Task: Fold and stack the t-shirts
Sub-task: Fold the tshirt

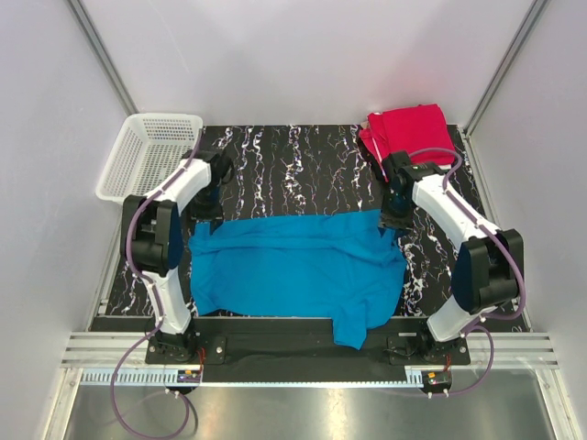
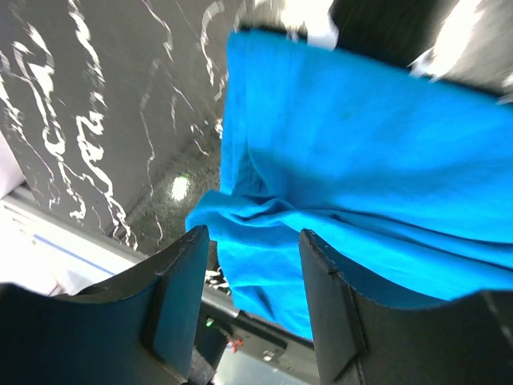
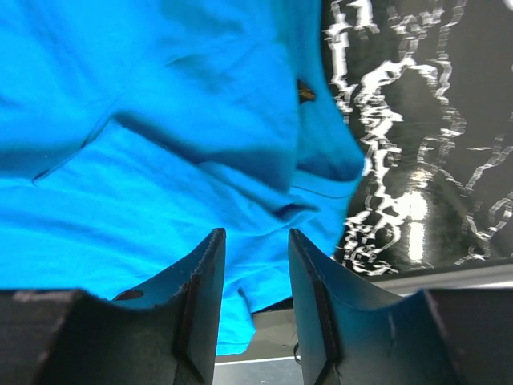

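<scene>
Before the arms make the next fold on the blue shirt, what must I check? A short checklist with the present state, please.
1. Left gripper open, holding no cloth: ok.
2. Right gripper open, free of cloth: ok.
3. Blue t-shirt lies smooth: not ok, bunched at both ends.
4. Blue t-shirt wholly on the table: not ok, a flap passes the near edge.
5. Red t-shirt folded, apart from the blue one: ok.

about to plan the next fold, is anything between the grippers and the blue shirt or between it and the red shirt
Nothing visible blocks either gripper: the left gripper and right gripper hang open over the far edge of the blue shirt. Toward the red shirt in the far right corner, only the right arm stands between.
</scene>
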Action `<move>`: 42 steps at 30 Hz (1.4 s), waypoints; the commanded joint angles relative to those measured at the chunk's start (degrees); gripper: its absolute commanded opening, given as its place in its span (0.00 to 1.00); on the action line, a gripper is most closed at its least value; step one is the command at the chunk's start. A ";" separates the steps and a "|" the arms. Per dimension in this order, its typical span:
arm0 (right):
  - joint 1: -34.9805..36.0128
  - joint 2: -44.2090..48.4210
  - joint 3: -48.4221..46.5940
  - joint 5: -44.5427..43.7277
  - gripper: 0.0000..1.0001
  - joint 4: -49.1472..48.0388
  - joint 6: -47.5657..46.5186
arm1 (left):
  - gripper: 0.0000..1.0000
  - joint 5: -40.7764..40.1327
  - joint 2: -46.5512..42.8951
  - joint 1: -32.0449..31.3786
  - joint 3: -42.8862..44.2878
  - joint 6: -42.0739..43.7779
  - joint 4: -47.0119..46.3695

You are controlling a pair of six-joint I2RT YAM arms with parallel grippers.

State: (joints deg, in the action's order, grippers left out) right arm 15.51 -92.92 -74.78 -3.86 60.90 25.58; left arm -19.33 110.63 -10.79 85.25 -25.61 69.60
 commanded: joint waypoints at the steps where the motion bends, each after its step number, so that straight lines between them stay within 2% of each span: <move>1: 0.58 4.33 -4.84 -5.98 0.44 0.97 -0.27 | 0.54 -2.55 -4.72 0.33 6.05 -1.64 0.18; 4: 0.49 4.16 -7.83 -7.04 0.43 0.62 -1.41 | 0.54 -2.99 -5.16 0.33 8.69 -1.90 0.18; 10: 0.49 -2.07 -13.54 -4.15 0.41 -0.52 -3.17 | 0.54 0.08 -2.88 0.33 12.13 -1.38 -0.96; 18: 0.49 -11.39 -18.55 -2.56 0.40 -2.90 -3.87 | 0.54 1.05 -0.60 0.24 10.55 -0.32 -4.48; 23: 0.49 -14.56 -17.85 -2.73 0.39 -3.51 -3.79 | 0.53 0.09 0.64 0.24 8.88 -0.06 -4.21; 27: 0.49 -14.39 -15.40 -3.26 0.39 -3.95 -3.00 | 0.53 -0.70 -0.32 0.15 3.80 -0.67 -4.65; 33: 0.49 -15.00 -11.53 -4.05 0.38 -6.94 -3.17 | 0.53 -1.59 -1.73 0.24 -2.01 -0.15 -9.48; 42: 0.23 -17.55 -10.29 -4.93 0.37 -10.45 -2.64 | 0.53 -2.46 -1.12 0.24 -3.16 -0.76 -11.68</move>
State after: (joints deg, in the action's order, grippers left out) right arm 15.55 -109.56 -85.03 -6.70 53.63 22.52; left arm -19.86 111.11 -10.79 82.11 -26.41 60.47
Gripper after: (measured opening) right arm 0.379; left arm 0.528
